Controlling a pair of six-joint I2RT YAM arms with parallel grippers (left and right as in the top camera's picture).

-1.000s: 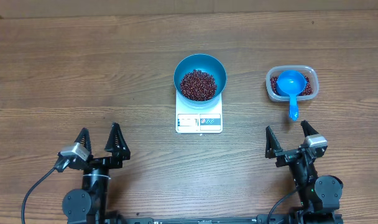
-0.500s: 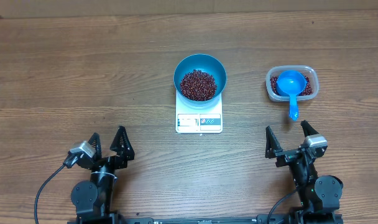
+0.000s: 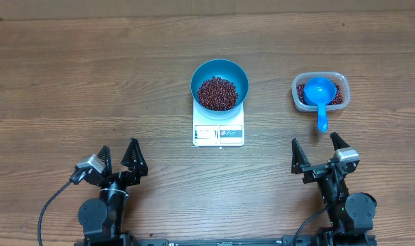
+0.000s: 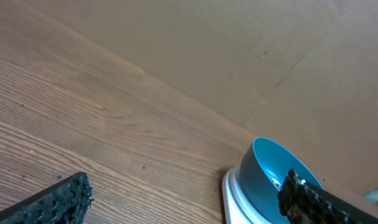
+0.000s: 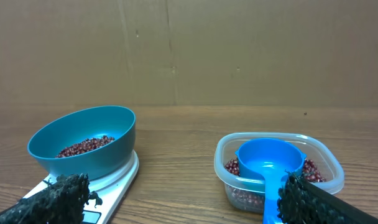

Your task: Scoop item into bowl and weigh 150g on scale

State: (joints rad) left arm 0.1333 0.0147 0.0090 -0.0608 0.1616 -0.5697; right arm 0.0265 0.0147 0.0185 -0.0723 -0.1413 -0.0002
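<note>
The blue bowl (image 3: 220, 83) (image 5: 83, 148) (image 4: 273, 171) sits on the white scale (image 3: 218, 130) (image 5: 111, 186) at the table's middle, and a pile of dark red beans (image 3: 217, 93) (image 5: 84, 145) lies in it. More beans (image 3: 337, 94) (image 5: 312, 169) fill a clear tub (image 3: 319, 91) (image 5: 279, 168) on the right, where a blue scoop (image 3: 319, 96) (image 5: 271, 169) rests. My left gripper (image 3: 117, 160) (image 4: 184, 199) stands open near the front left, nothing between its fingers. Open too and holding nothing, my right gripper (image 3: 319, 152) (image 5: 183, 202) stays at the front right, just short of the scoop's handle.
A brown cardboard wall (image 5: 189, 50) stands along the table's far edge. Bare wooden tabletop (image 3: 78, 82) stretches to the left of the scale.
My left gripper has drawn back a little toward the front edge and shifted slightly right, and it has held still for the last half second. The right arm, bowl and scoop have not moved.
</note>
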